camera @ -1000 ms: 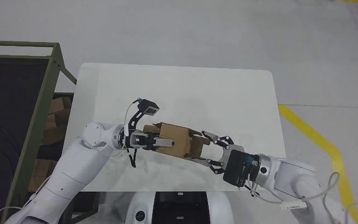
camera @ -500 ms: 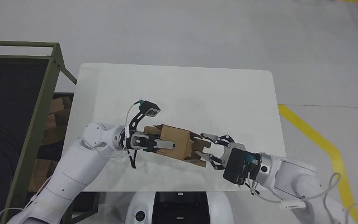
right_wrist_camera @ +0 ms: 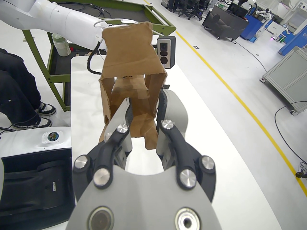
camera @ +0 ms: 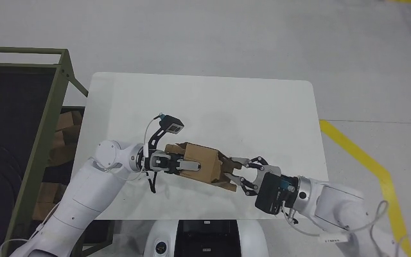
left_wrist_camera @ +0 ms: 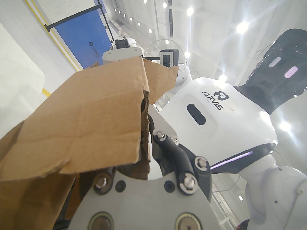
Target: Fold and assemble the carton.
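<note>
- Right wrist view puts the right gripper [right_wrist_camera: 144, 107] at the open end of the carton [right_wrist_camera: 130, 51]. Its fingers [right_wrist_camera: 123, 113] are spread, one on either side of the lower flap. I cannot tell whether they actually touch the cardboard.
- From the top view I see the same gripper [camera: 232, 173] bracketing that flap, jaws apart, at the end of the carton [camera: 204, 160] nearer the right arm.
- At the opposite end, the left gripper [camera: 185, 164] is pinched on the carton wall. In the left wrist view one dark finger [left_wrist_camera: 175, 152] sits tight against the brown board [left_wrist_camera: 91, 120], and the other is hidden behind it.
- The carton is a brown cardboard tube opened into a rectangular section, lying lengthwise between the two grippers. Looking into it from the right wrist, I see the open mouth, the far flaps partly folded in, and one rough-edged flap hanging down toward me.
- It sits over the near part of the white table [camera: 257, 109] — close to the robot's edge and roughly centred between the arms.
- Beyond the table on the left arm's side stands a green-framed cart [camera: 38, 128].
- A yellow line [camera: 359, 154] runs across the floor on the right arm's side.
</note>
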